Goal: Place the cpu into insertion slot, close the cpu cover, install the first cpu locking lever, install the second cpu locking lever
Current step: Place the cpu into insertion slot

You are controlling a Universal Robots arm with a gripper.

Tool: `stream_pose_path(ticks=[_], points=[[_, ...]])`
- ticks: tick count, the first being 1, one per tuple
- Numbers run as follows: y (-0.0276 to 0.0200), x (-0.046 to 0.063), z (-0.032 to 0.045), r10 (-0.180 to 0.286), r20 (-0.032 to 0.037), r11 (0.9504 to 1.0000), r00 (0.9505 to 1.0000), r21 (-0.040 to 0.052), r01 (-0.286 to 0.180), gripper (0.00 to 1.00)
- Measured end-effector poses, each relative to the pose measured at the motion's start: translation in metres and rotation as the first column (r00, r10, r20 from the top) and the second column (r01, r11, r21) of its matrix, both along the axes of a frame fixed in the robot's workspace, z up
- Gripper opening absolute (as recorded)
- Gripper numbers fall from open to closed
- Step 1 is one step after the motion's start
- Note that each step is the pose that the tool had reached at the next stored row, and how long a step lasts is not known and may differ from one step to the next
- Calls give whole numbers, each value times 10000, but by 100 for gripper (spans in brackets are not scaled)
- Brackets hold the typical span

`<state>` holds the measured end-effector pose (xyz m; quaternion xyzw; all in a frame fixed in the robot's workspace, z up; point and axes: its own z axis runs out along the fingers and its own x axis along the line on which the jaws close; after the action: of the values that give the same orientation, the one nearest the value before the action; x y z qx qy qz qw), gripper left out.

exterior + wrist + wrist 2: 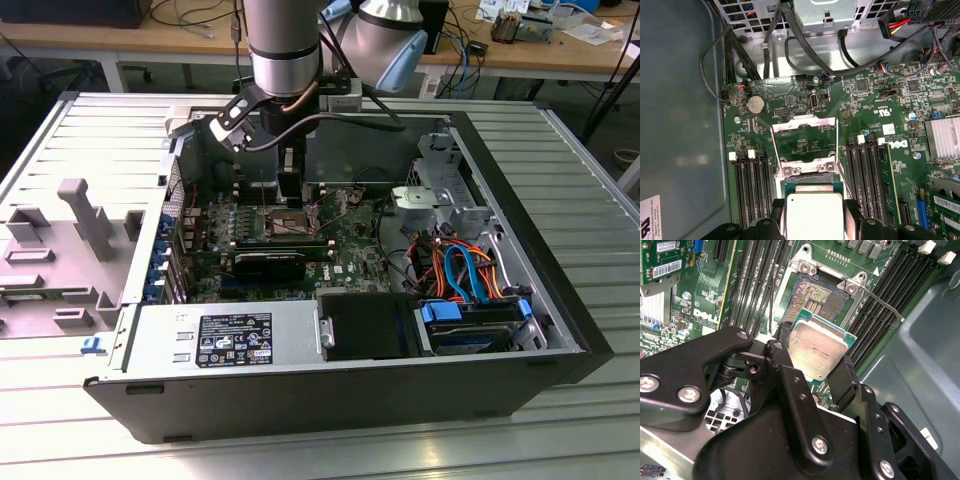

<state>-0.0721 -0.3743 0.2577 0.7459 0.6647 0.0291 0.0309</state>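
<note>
Black-linked gripper (816,359) sat closest, clenched on two opposite edges of the small square cpu with its silvery-grey metal top (821,342). That chip hung just over the near rim of the square insertion slot with its gold-brown contact field (812,296), not yet seated. Beyond it, the thin grey metal cpu cover (805,121) stood raised open. Likely hazards: a skewed or misrotated descent could bend the contacts, and a slipping grasp could drop the chip onto them.
</note>
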Motion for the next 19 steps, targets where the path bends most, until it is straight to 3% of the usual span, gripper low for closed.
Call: stream_pose_path(ticks=[10, 13, 16, 19], points=[[12, -35, -8, 60, 0, 10000, 10000, 1, -60, 55], [13, -36, -17, 462, -1, 9989, 9989, -1, -462, 55], [15, -37, -28, 1090, -1, 9940, 9940, -2, -1090, 55], [18, -36, -51, 1162, 0, 9932, 9932, 0, -1162, 55]])
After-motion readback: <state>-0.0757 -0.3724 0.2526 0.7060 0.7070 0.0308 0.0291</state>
